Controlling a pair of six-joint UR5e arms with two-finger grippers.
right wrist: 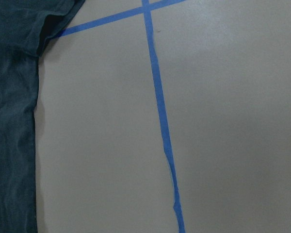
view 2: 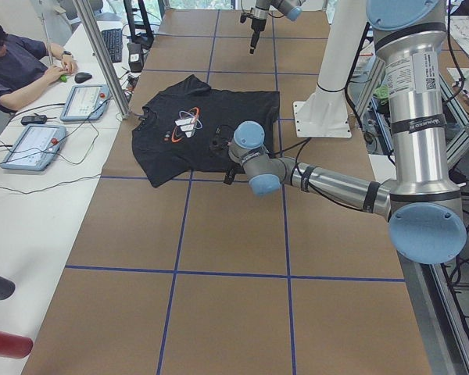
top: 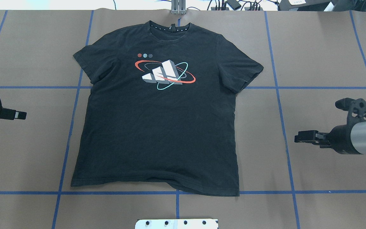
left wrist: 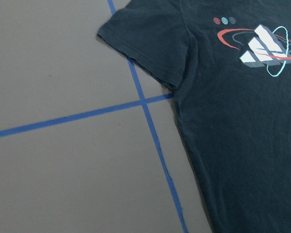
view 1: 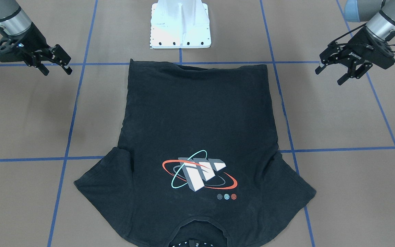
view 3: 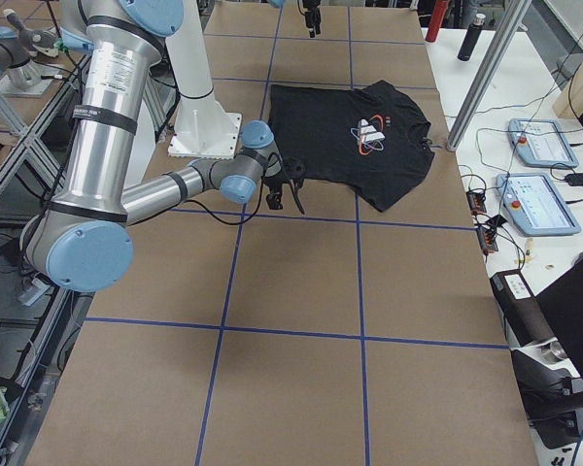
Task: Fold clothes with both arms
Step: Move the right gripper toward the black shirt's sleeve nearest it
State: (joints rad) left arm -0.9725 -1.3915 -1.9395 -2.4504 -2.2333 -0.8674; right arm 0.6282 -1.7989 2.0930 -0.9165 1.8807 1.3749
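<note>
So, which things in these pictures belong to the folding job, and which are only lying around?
For the job:
black t-shirt, spread flat
left tool, open
right tool, open

Only lying around:
white pedestal base
control tablets
keyboard
dark bottle

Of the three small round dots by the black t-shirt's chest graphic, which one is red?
The end dot nearest the black t-shirt's sleeve on the robot's left; the middle dot is light blue, the far dot grey.
</note>
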